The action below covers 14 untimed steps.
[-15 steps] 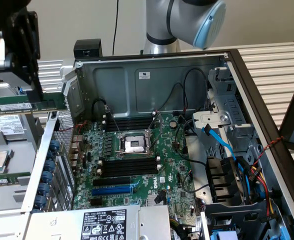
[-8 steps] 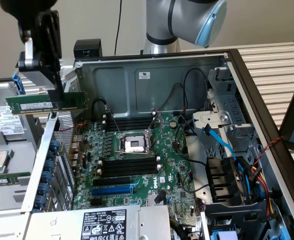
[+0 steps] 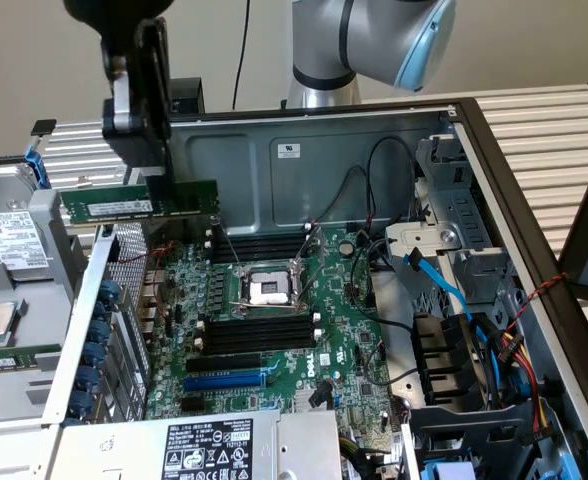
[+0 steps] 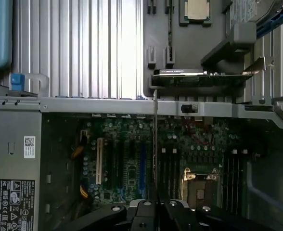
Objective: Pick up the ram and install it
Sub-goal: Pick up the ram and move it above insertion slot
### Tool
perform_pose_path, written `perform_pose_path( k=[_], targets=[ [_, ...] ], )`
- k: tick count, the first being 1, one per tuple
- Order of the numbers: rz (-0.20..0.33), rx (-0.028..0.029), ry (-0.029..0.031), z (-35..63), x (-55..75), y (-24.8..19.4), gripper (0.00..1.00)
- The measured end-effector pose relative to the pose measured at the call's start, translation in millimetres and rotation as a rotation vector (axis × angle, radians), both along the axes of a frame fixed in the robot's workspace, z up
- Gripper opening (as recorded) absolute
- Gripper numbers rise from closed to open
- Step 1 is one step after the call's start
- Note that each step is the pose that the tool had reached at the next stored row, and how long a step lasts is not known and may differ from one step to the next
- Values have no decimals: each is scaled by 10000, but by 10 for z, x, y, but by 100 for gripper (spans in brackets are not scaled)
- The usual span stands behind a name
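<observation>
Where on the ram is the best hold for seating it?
Mid-length on the upper long edge of the ram, from above, the gripper pinching its flat faces as now: the thin stick hangs level, lower edge free.

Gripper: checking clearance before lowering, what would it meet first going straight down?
Probably the case wall's rim, which the held ram seems to overhang, then the motherboard; depth is unclear.

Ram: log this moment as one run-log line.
claw: shut on ram | ram: airborne, level, over case wall | install: not yet done
</observation>
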<state>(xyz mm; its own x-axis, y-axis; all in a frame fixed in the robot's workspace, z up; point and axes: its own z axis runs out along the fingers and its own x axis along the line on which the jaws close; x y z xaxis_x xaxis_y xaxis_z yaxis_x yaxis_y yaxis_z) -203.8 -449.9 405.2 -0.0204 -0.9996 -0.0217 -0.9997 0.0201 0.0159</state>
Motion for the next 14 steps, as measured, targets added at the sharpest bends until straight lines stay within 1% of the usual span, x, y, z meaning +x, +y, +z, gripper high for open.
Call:
perform_pose_path(
  k=[14],
  targets=[
    [2,18,-1,0,635,-9,12]
  ],
)
